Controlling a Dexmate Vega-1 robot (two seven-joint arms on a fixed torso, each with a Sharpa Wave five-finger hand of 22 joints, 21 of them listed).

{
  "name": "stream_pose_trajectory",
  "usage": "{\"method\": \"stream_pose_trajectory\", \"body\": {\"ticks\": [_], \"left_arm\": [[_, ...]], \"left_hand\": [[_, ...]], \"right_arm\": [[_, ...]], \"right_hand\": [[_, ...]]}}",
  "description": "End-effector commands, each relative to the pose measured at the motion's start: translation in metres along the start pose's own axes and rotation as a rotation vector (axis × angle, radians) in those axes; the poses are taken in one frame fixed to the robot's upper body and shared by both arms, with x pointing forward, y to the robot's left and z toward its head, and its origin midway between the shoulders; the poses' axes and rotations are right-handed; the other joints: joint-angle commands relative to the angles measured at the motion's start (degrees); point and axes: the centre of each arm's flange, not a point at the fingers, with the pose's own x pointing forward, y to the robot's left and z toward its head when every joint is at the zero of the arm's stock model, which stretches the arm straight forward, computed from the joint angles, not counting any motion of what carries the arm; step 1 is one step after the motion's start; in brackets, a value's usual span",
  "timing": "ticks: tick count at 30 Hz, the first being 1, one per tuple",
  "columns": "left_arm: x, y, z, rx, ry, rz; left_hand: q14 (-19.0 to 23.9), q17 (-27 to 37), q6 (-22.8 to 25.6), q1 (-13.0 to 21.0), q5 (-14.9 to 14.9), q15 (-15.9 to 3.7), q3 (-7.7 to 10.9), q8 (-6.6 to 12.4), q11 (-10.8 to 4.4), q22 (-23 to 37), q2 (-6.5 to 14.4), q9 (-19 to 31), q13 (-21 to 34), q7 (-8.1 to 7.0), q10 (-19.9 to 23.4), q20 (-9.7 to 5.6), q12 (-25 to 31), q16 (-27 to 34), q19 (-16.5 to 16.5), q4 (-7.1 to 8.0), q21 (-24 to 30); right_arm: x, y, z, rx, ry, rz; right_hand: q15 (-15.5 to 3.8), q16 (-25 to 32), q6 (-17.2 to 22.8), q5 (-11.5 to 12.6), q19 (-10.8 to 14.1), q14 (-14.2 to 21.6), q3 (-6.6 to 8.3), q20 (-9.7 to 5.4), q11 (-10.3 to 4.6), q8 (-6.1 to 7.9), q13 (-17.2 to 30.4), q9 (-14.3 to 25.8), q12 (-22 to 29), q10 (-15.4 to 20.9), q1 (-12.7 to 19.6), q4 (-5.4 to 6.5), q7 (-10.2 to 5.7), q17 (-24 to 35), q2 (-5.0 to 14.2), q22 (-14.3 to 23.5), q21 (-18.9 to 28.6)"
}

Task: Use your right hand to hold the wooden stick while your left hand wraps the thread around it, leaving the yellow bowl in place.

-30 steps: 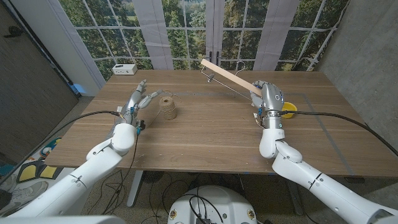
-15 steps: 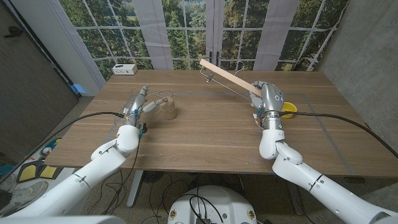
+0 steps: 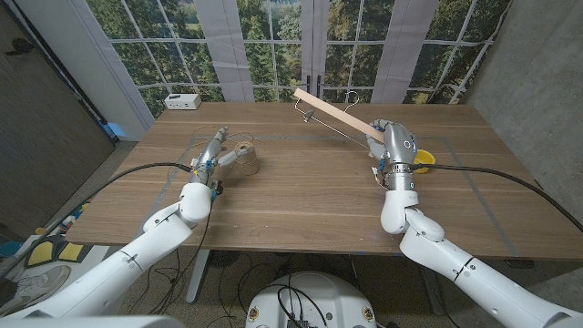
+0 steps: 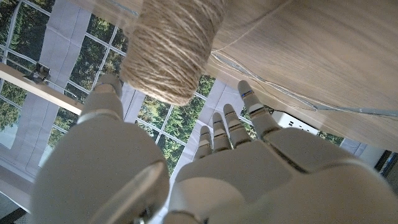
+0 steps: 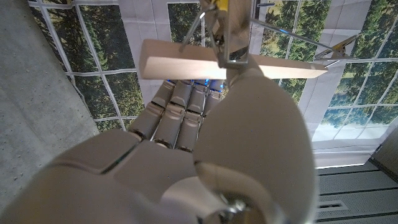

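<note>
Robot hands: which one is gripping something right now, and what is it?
The right hand grips the wooden stick. The left hand holds nothing, fingers reaching beside the thread spool.

A wooden table (image 3: 301,196) stands before tall paned windows (image 3: 273,41) showing trees, with what looks like a grey concrete wall (image 3: 537,82) alongside.

My left arm reaches forward over the table's left side, its left hand (image 3: 211,152) with fingers (image 4: 231,127) stretched out and apart, holding nothing. My right arm rises from the bottom right corner, forearm upright, and my right hand (image 3: 390,141) has its fingers (image 5: 177,109) curled tight around what it grips.
</note>
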Motion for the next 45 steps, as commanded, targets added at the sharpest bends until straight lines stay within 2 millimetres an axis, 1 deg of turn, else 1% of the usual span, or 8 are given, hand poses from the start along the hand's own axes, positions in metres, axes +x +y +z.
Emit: {"method": "stream_pose_trajectory", "body": {"ticks": [1, 18, 23, 28, 34, 42, 43, 45], "left_arm": [[0.007, -0.014, 0.001, 0.031, -0.003, -0.062], [0.018, -0.036, -0.002, -0.022, -0.042, -0.120], [0.022, -0.037, -0.003, -0.016, -0.025, -0.127], [0.022, -0.038, -0.007, -0.064, 0.004, -0.066], [0.023, -0.032, -0.004, -0.057, -0.011, -0.014], [0.026, -0.021, 0.011, 0.005, -0.046, 0.059], [0.028, -0.016, 0.015, 0.005, -0.051, 0.065], [0.030, -0.012, 0.019, 0.014, -0.062, 0.055]], "left_hand": [[-0.49, 0.13, -0.67, 1.74, 0.70, 0.27, -0.40, -0.30, -0.11, 0.16, 0.41, 0.32, 0.19, -0.14, -0.83, -0.06, -0.35, -0.35, 0.29, -0.01, -0.03], [8.95, -0.20, 8.25, 16.51, -3.55, -3.63, 0.86, 1.42, -3.25, 0.04, 8.01, 0.35, 0.02, -1.82, 7.68, -4.59, 1.68, 0.87, 10.91, 0.41, 3.14], [14.72, -0.06, 12.24, 27.36, -7.64, -7.08, 3.27, 1.52, -4.83, 0.57, 13.90, 0.49, 0.19, -2.16, 12.12, -7.04, 2.40, 1.60, 14.87, -0.50, 5.54], [24.55, 0.00, 22.10, 37.62, -7.04, -10.62, 7.03, 3.49, -5.76, 1.94, 18.13, 0.77, 0.25, -1.28, 20.54, -9.40, 4.30, 3.14, 19.26, -0.43, 10.61], [43.72, 0.75, 42.41, 37.97, -9.05, -13.03, 10.75, 8.46, -7.47, 4.52, 21.39, 1.50, 1.07, -0.67, 38.52, -12.48, 9.05, 6.79, 24.82, 2.52, 21.16], [57.90, 11.12, 47.78, 36.67, -8.91, -13.27, 8.02, 9.16, -6.57, 7.54, 21.14, 3.00, 7.11, 1.53, 44.57, -14.07, 12.23, 18.14, 25.87, 3.77, 31.25], [59.13, 14.33, 48.21, 37.09, -8.55, -13.34, 7.47, 9.22, -4.05, 8.57, 21.01, 3.55, 9.27, 2.37, 44.68, -14.35, 12.72, 20.52, 25.99, 3.36, 34.21], [62.06, 18.29, 48.71, 37.58, -8.41, -13.33, 6.76, 9.17, -3.40, 9.67, 20.64, 3.93, 11.61, 2.86, 45.06, -14.93, 13.27, 24.06, 26.14, 2.81, 37.56]], "right_arm": [[0.001, -0.002, -0.004, 0.001, 0.012, -0.003], [0.005, 0.002, -0.007, -0.007, 0.027, 0.015], [0.006, 0.002, -0.008, -0.010, 0.031, 0.017], [0.006, 0.002, -0.008, -0.011, 0.035, 0.018], [0.007, 0.003, -0.009, -0.007, 0.034, 0.016], [0.009, 0.003, -0.010, 0.003, 0.029, 0.013], [0.009, 0.003, -0.010, 0.005, 0.029, 0.011], [0.009, 0.003, -0.011, 0.013, 0.029, 0.012]], "right_hand": [[-8.30, -0.26, 6.47, 0.32, -0.36, 1.39, 0.16, -2.81, -5.46, 0.18, 6.79, 9.31, 8.18, 6.14, 5.72, 0.38, -5.69, 0.39, 5.85, 0.18, 0.70], [-8.21, -1.19, 6.48, 0.60, -0.79, 1.65, -0.25, -2.84, -5.56, 0.13, 6.78, 9.11, 8.17, 6.06, 5.69, 0.66, -5.54, 0.88, 5.94, 0.04, 1.75], [-8.30, -1.47, 6.51, 0.67, -0.84, 1.69, -0.33, -2.80, -5.35, 0.14, 6.70, 9.08, 8.14, 6.09, 5.73, 0.72, -5.53, 1.03, 5.99, -0.01, 2.08], [-8.38, -1.60, 6.45, 0.72, -0.95, 1.83, -0.43, -2.79, -5.43, 0.13, 6.74, 9.08, 8.20, 6.16, 5.87, 0.63, -5.52, 1.22, 5.89, -0.06, 2.34], [-8.23, -1.81, 6.45, 0.78, -1.15, 1.96, -0.56, -2.87, -5.54, 0.11, 6.59, 9.01, 8.08, 6.11, 5.89, 0.71, -5.60, 1.47, 5.94, -0.11, 2.68], [-8.33, -2.24, 6.48, 0.86, -1.36, 1.96, -0.72, -2.92, -5.32, 0.11, 6.72, 8.96, 8.16, 6.12, 5.97, 0.75, -5.55, 1.73, 5.93, -0.20, 3.18], [-8.31, -2.21, 6.46, 0.87, -1.33, 2.06, -0.73, -2.90, -5.31, 0.14, 6.64, 9.02, 8.15, 6.19, 5.97, 0.78, -5.50, 1.78, 5.99, -0.21, 3.24], [-8.31, -2.27, 6.47, 0.89, -1.39, 2.09, -0.74, -2.91, -5.29, 0.16, 6.67, 9.03, 8.14, 6.12, 6.01, 0.77, -5.56, 1.84, 6.00, -0.22, 3.32]]}}
